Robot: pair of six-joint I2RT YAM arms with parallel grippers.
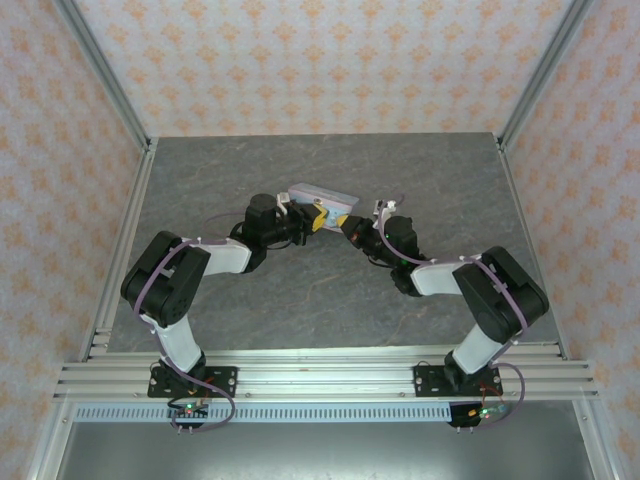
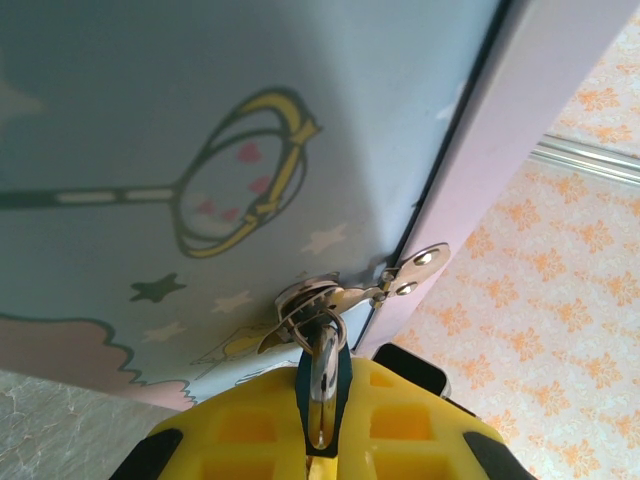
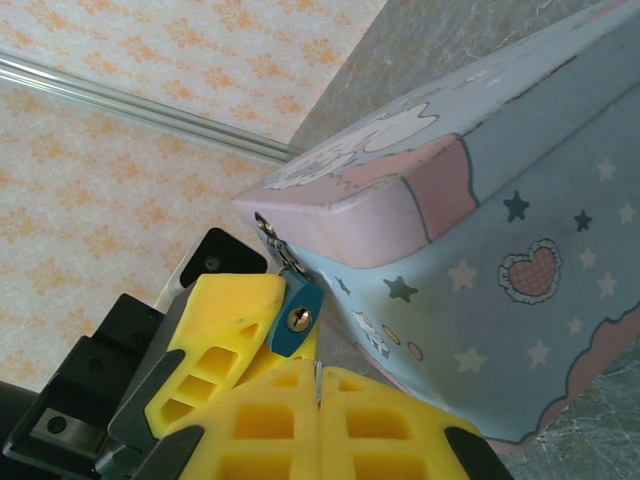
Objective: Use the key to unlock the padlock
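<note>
The small teal padlock point(image 3: 298, 318) hangs by its shackle from the hasp point(image 2: 330, 298) of the pale blue-and-pink tin point(image 1: 322, 196). My left gripper point(image 2: 322, 420) is shut on the padlock point(image 2: 303, 395), its yellow fingers point(image 3: 215, 330) pressing on both sides of the body. The brass keyhole faces the right wrist camera. My right gripper point(image 3: 319, 390) is shut on the key point(image 3: 317, 376), of which just a thin metal edge pokes out between the pads. The key tip sits just below the padlock, a small gap apart. From above, both grippers point(image 1: 315, 220) point(image 1: 348, 228) meet at the tin's near side.
The tin point(image 3: 480, 250) rests on the grey stone-look table point(image 1: 300, 290) near its middle. Patterned walls and aluminium posts enclose three sides. A rail frame point(image 1: 320, 375) runs along the near edge by the arm bases.
</note>
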